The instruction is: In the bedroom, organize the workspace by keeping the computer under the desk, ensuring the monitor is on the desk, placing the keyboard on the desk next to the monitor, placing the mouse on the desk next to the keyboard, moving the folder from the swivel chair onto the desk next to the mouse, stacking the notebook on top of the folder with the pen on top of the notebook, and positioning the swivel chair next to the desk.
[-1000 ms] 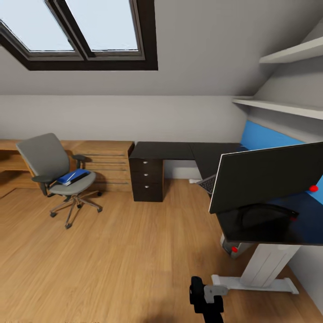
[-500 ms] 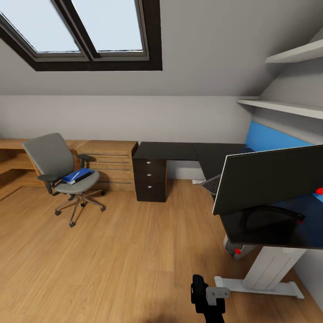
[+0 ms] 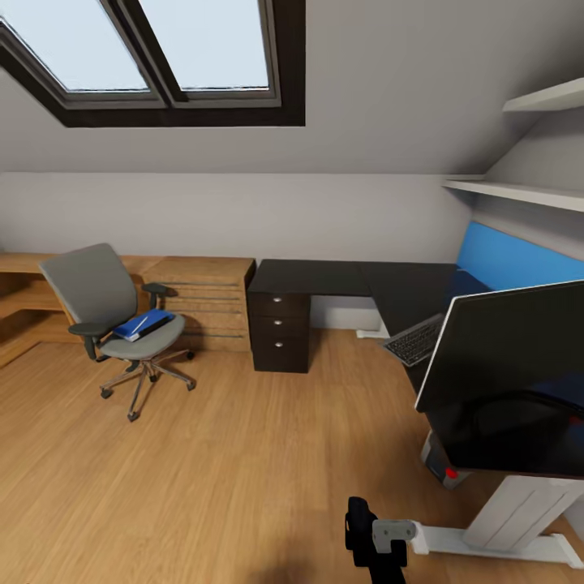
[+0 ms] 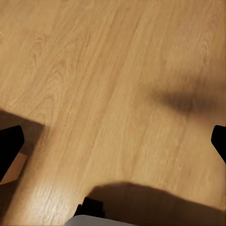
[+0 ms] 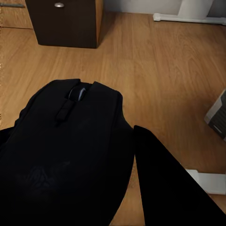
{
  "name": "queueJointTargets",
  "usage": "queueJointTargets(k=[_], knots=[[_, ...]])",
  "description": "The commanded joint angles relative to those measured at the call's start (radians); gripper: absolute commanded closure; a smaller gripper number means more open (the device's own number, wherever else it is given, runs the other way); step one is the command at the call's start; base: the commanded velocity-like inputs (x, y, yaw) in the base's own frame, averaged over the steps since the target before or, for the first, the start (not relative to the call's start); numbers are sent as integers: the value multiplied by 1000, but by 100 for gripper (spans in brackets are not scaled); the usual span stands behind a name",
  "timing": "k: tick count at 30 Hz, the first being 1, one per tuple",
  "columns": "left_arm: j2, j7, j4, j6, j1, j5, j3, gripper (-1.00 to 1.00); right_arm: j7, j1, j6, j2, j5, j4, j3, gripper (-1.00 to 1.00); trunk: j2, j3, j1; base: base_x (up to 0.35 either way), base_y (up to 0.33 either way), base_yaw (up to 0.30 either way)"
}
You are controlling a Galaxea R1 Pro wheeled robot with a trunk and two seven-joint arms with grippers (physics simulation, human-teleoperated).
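The right hand (image 5: 127,155) is clamped on the black mouse (image 5: 66,155). The left hand's (image 4: 113,146) fingers stand apart over the floor (image 4: 113,70). The blue folder (image 3: 143,324) lies on the swivel chair (image 3: 105,312), well apart from the worktop (image 3: 349,277) bearing keyboard (image 3: 415,340) and monitor (image 3: 511,381).

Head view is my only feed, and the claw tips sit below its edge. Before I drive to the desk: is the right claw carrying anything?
Observer: Yes. The right wrist view shows a black mouse gripped in the right claw, scroll wheel facing the camera.
Operator: And the other side?
Observer: The left claw is open and empty. Its fingertips are wide apart over the wood floor.
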Motion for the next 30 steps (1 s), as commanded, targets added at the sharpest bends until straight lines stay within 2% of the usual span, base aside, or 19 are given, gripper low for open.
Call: queueJointTargets(k=[1, 8, 30], knots=[[0, 1, 1, -3, -1, -1, 2, -100, -6, -1, -4, 0, -8, 2, 5, 100, -1, -1, 0, 76, 42, 118], [0, 1, 1, -3, -1, -2, 0, -100, -5, -1, -8, -1, -8, 32, 8, 100, -1, -1, 0, 136, 37, 137], [-3, 0, 3, -3, -1, -3, -1, -100, -4, -1, -9, -1, -8, 57, 6, 100, -1, -1, 0, 329, 26, 3]])
